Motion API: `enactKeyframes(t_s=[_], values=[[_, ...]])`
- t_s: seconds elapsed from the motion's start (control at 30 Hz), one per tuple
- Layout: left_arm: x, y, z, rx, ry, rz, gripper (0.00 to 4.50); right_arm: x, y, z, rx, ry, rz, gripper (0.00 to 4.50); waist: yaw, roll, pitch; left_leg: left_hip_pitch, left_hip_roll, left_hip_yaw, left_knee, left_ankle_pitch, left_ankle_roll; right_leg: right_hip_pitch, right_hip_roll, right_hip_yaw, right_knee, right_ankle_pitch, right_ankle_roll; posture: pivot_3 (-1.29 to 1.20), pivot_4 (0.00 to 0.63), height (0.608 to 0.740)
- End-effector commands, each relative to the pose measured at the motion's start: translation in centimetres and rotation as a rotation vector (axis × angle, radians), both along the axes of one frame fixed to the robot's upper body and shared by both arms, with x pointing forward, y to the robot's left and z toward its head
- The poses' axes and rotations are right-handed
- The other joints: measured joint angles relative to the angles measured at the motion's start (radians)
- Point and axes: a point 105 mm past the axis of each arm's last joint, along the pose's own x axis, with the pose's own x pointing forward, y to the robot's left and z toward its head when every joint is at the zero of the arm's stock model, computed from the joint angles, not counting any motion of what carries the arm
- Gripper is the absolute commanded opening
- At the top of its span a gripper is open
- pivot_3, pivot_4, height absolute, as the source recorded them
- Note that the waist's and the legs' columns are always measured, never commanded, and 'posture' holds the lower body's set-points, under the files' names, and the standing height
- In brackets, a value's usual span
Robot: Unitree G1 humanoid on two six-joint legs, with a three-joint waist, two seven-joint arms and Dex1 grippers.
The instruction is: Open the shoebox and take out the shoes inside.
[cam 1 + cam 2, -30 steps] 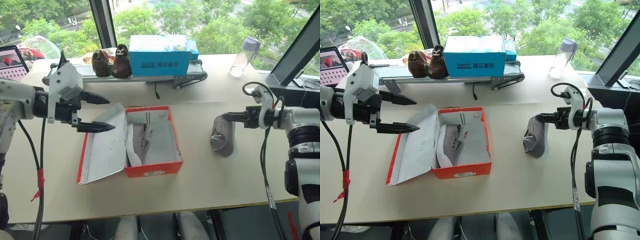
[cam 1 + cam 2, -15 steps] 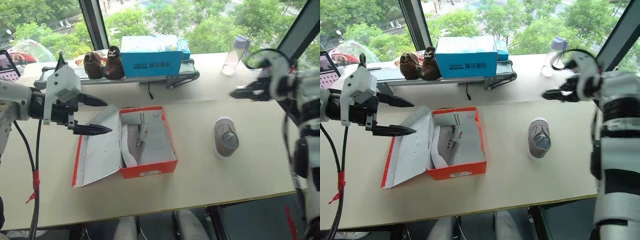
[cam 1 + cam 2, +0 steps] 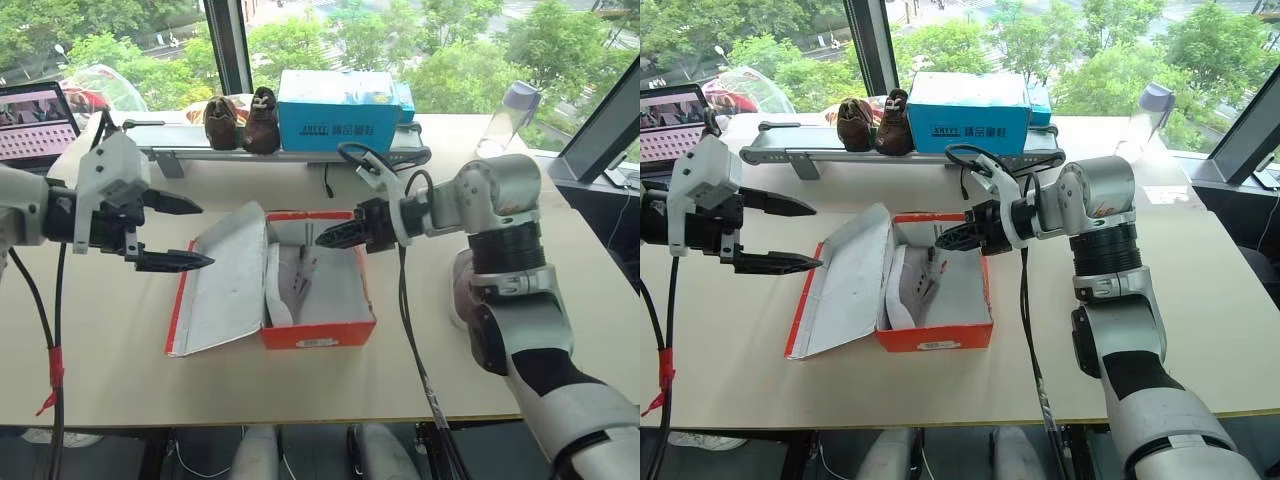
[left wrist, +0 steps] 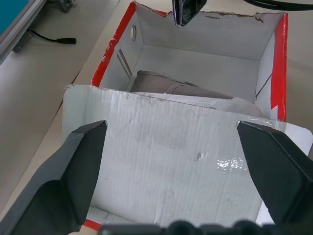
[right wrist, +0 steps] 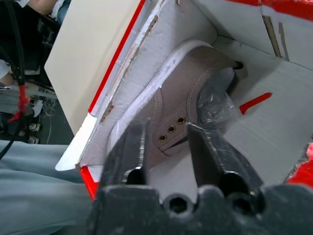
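Right gripper (image 3: 330, 239), jaws partly open and empty, hangs over the shoebox (image 3: 300, 335); the shoe (image 5: 181, 98) inside risks slipping. Left gripper (image 3: 190, 235) is wide open

Open red shoebox (image 3: 318, 335) (grey shoe (image 5: 178, 93) inside)

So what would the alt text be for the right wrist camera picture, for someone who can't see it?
A grey canvas sneaker with a white sole lies inside the open red shoebox, seen from just above between the right gripper and its two black fingers, which stand slightly apart and hold nothing. Crumpled clear plastic sits beside the sneaker.
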Motion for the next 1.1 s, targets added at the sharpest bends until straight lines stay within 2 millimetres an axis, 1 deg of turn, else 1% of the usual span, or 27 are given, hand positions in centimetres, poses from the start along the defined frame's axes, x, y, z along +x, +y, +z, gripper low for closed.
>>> enactKeyframes(t_s=[0.03, 0.17, 0.2, 0.23, 0.27, 0.43, 0.57, 0.7, 0.83, 0.87, 0.93, 0.97, 1.0, 1.03, 1.07, 1.1], values=[[-0.7, 0.4, 1.4, 0.014, -0.056, 0.02, 4.5, -0.4, 1.0, 1.0, 0.03, -0.021, 0.041, 2.35, -0.006, 0.0, 0.0, 0.0, 0.0, 0.0, 0.0, 0.0, 0.0, 0.0, 0.0, 0.0, 0.0, 0.0, -0.001, 0.0, 0.15, 0.74], [-0.8, 0.5, 1.4, 0.014, -0.061, 0.032, 4.5, -0.2, 2.1, 0.0, 0.027, 0.002, 0.053, 3.66, -0.013, 0.0, 0.0, 0.0, 0.0, 0.0, 0.0, 0.0, 0.0, 0.0, 0.0, 0.0, 0.0, 0.0, -0.001, 0.0, 0.15, 0.74], [-0.9, 0.5, 1.4, 0.013, -0.062, 0.033, 4.5, 0.1, 2.5, -0.5, 0.021, 0.006, 0.047, 4.08, -0.015, 0.0, 0.0, 0.0, 0.0, 0.0, 0.0, 0.0, 0.0, 0.0, 0.0, 0.001, 0.0, 0.0, -0.001, 0.0, 0.15, 0.74], [-1.0, 0.5, 1.4, 0.013, -0.062, 0.035, 4.5, 0.4, 2.9, -1.1, 0.023, 0.025, 0.047, 4.37, -0.016, 0.0, 0.0, 0.0, 0.0, 0.0, 0.0, 0.0, 0.0, 0.0, 0.0, 0.001, 0.0, 0.0, -0.001, 0.0, 0.15, 0.74], [-1.1, 0.5, 1.5, 0.012, -0.062, 0.037, 4.5, 0.5, 3.2, -1.4, 0.023, 0.037, 0.046, 4.44, -0.019, 0.0, 0.0, 0.001, 0.0, 0.0, 0.0, 0.0, 0.0, 0.0, 0.0, 0.001, 0.001, 0.0, -0.001, 0.0, 0.15, 0.74], [-1.4, 0.7, 1.6, 0.013, -0.059, 0.051, 4.5, 1.8, 4.2, -3.2, 0.013, 0.058, 0.028, 4.44, -0.02, 0.0, 0.0, 0.001, 0.0, 0.001, -0.001, 0.0, 0.0, 0.0, 0.0, 0.001, 0.0, 0.0, -0.001, 0.0, 0.15, 0.74], [-1.8, 0.8, 1.6, 0.013, -0.058, 0.062, 4.5, 2.6, 5.1, -4.0, 0.017, 0.054, 0.021, 4.44, -0.02, 0.0, 0.0, 0.001, 0.0, 0.001, -0.001, 0.0, 0.0, 0.0, 0.0, 0.001, 0.0, 0.0, -0.001, 0.0, 0.15, 0.74], [-2.0, 0.9, 1.6, 0.012, -0.058, 0.074, 4.5, 3.2, 6.1, -4.2, 0.037, 0.045, 0.019, 4.44, -0.025, 0.0, 0.0, 0.001, 0.0, 0.001, -0.001, 0.0, 0.0, 0.0, 0.0, 0.001, 0.0, 0.0, 0.0, 0.0, 0.15, 0.74], [-2.2, 1.0, 1.6, 0.015, -0.059, 0.088, 4.5, 3.2, 7.4, -4.1, 0.068, 0.048, 0.028, 4.44, -0.033, 0.0, 0.0, 0.001, 0.0, 0.001, -0.002, 0.0, 0.0, 0.0, 0.0, 0.001, 0.0, 0.0, -0.001, 0.0, 0.15, 0.74], [-2.2, 1.0, 1.6, 0.015, -0.059, 0.091, 4.5, 3.1, 7.8, -4.0, 0.086, 0.058, 0.033, 3.92, -0.036, 0.0, 0.0, 0.001, 0.0, 0.001, -0.002, 0.0, 0.0, 0.0, 0.0, 0.001, 0.0, 0.0, -0.001, 0.0, 0.15, 0.74], [-2.3, 1.1, 1.6, 0.015, -0.059, 0.094, 4.5, 2.9, 8.3, -3.7, 0.107, 0.068, 0.044, 3.35, -0.037, 0.0, 0.0, 0.001, 0.0, 0.001, -0.002, 0.0, 0.0, 0.0, 0.0, 0.001, 0.0, 0.0, -0.001, 0.0, 0.15, 0.74], [-2.3, 1.1, 1.6, 0.015, -0.06, 0.095, 4.5, 2.8, 8.4, -3.5, 0.114, 0.068, 0.048, 2.96, -0.037, 0.0, 0.0, 0.001, 0.0, 0.001, -0.002, 0.0, 0.0, 0.0, 0.0, 0.001, 0.0, 0.0, -0.001, 0.0, 0.15, 0.74], [-2.3, 1.1, 1.5, 0.015, -0.06, 0.095, 4.5, 2.8, 8.5, -3.3, 0.12, 0.067, 0.049, 2.76, -0.037, 0.0, 0.0, 0.001, 0.0, 0.001, -0.002, 0.0, 0.0, 0.0, 0.0, 0.001, 0.0, 0.0, -0.001, 0.0, 0.15, 0.74], [-2.3, 1.1, 1.5, 0.015, -0.059, 0.095, 4.5, 2.8, 8.5, -3.1, 0.126, 0.067, 0.049, 2.28, -0.037, 0.0, 0.0, 0.001, 0.0, 0.001, -0.002, 0.0, 0.0, 0.0, 0.0, 0.001, 0.0, 0.0, -0.001, 0.0, 0.15, 0.74], [-2.2, 1.1, 1.4, 0.015, -0.059, 0.095, 4.5, 2.9, 8.5, -2.8, 0.135, 0.067, 0.046, 2.03, -0.037, 0.0, 0.0, 0.001, 0.0, 0.001, -0.002, 0.0, 0.0, 0.0, 0.0, 0.001, 0.0, 0.0, -0.001, 0.0, 0.15, 0.74], [-2.2, 1.0, 1.4, 0.015, -0.059, 0.095, 4.5, 2.9, 8.4, -2.5, 0.142, 0.067, 0.043, 1.68, -0.037, 0.0, 0.0, 0.001, 0.0, 0.001, -0.002, 0.0, 0.0, 0.0, 0.0, 0.001, 0.0, 0.0, -0.001, 0.0, 0.15, 0.74]])
